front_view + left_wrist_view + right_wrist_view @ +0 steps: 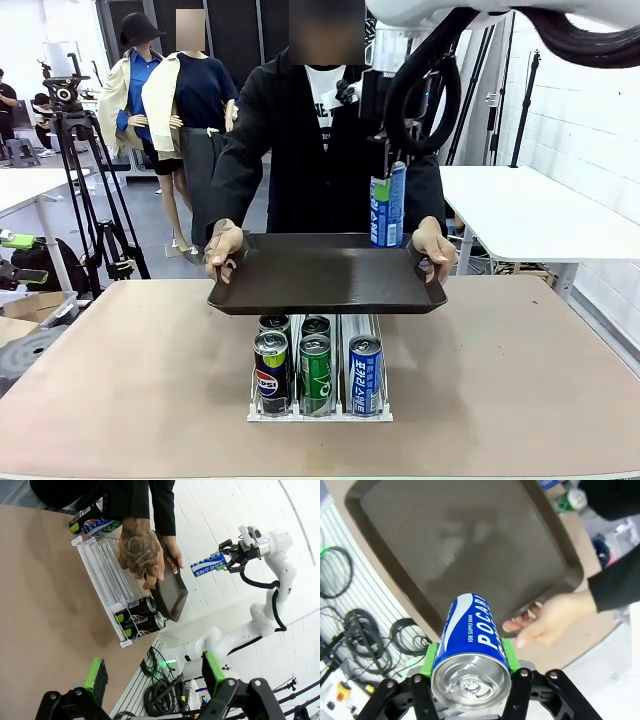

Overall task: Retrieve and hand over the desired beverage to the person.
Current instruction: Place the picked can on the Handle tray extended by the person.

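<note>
My right gripper (388,170) is shut on a blue Pocari can (388,212), which hangs upright just above the far right corner of a dark tray (327,275). The person (320,130) in a black jacket holds that tray with both hands over the table. In the right wrist view the can (472,640) sits between the green pads (431,657), with the tray (460,545) beneath and a hand (550,620) on its rim. My left gripper (155,672) stands open, raised beyond the table's left side, holding nothing. From there the right gripper (234,557) and can (209,565) show farther off.
A clear rack (320,412) near the table's front holds a Pepsi can (270,372), a green can (315,372), a blue can (365,375) and more behind. A camera tripod (85,180) stands at the left. A white table (540,210) is at the right.
</note>
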Tool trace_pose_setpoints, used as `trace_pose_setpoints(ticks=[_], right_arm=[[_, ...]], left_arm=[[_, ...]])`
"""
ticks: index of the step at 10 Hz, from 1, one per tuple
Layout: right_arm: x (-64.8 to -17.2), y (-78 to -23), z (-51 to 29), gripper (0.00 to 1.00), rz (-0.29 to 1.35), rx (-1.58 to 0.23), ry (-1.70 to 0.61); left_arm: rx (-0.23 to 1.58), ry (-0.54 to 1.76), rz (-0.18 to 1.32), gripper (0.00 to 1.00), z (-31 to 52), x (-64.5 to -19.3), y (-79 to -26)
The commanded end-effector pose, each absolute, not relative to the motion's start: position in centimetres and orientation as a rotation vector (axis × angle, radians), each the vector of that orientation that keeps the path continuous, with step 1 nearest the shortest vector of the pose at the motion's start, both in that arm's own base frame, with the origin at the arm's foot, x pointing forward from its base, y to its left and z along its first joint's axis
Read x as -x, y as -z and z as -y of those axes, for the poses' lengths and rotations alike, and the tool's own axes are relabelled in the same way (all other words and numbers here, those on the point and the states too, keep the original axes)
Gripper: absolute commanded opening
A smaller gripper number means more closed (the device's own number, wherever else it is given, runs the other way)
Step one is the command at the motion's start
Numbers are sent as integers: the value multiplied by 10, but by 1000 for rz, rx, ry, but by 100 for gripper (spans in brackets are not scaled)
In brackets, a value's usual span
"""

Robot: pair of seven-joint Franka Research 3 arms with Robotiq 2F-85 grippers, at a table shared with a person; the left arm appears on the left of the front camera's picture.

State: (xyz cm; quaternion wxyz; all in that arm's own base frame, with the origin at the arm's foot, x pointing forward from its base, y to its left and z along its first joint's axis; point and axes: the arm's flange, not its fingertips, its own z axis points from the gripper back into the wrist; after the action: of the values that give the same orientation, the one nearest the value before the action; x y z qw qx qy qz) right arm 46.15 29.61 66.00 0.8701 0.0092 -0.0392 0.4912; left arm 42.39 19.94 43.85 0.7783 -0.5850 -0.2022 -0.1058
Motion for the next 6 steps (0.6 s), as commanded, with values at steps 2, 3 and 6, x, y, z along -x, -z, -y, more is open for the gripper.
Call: trace_pose_setpoints(ticks=[2, 3, 6], right_arm=[[-487, -652, -313, 0, 45, -76, -1123], [-492, -647, -315, 0, 25, -106, -1135], [-504, -627, -316, 0, -1, -155, -1147]], left_arm=[[1259, 230, 439, 100, -201, -423, -440], [1259, 230, 439, 100, -201, -423, -440], [1259, 230, 439, 100, -201, -423, -440]])
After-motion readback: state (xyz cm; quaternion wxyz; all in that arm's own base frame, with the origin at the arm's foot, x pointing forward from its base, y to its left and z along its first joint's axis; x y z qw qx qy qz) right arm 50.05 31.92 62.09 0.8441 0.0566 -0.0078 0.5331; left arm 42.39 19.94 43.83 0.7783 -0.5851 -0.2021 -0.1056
